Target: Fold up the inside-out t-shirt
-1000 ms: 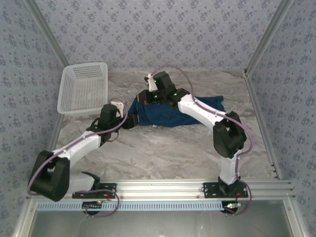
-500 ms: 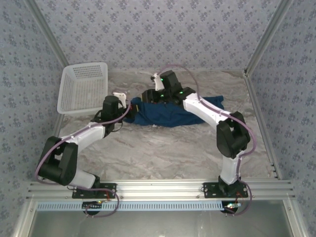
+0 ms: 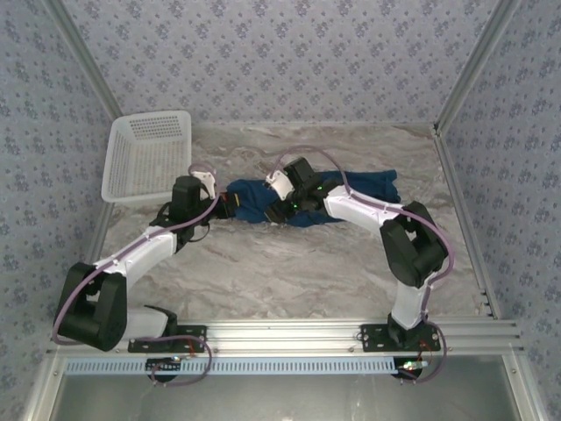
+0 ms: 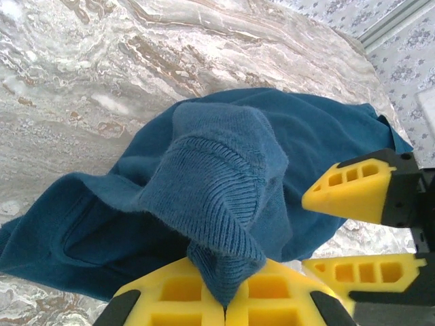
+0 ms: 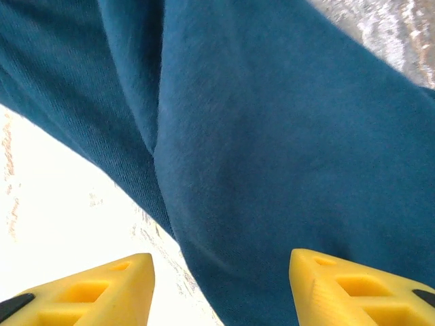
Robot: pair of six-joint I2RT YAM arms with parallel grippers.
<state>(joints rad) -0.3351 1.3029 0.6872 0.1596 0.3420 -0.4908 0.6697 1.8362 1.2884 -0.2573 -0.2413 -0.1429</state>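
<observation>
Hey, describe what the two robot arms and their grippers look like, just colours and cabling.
Both the left arm and right arm have white links between bulky black joint housings. A lilac cable loops along each. The fingers are yellow wedge-shaped pads with cut-out pockets and black bases.

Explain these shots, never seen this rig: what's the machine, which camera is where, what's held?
Two robot arms are bolted at the near edge of a marble-patterned table; each ends in a two-finger gripper. The wide picture comes from a fixed camera above and behind the arms. The other two come from cameras on the wrists, each looking along its own fingers. On the table lie a dark blue t-shirt, bunched up, and a white lattice basket at the far left. The left gripper is shut on a ribbed fold of the shirt. The right gripper is open just over the cloth, holding nothing.
</observation>
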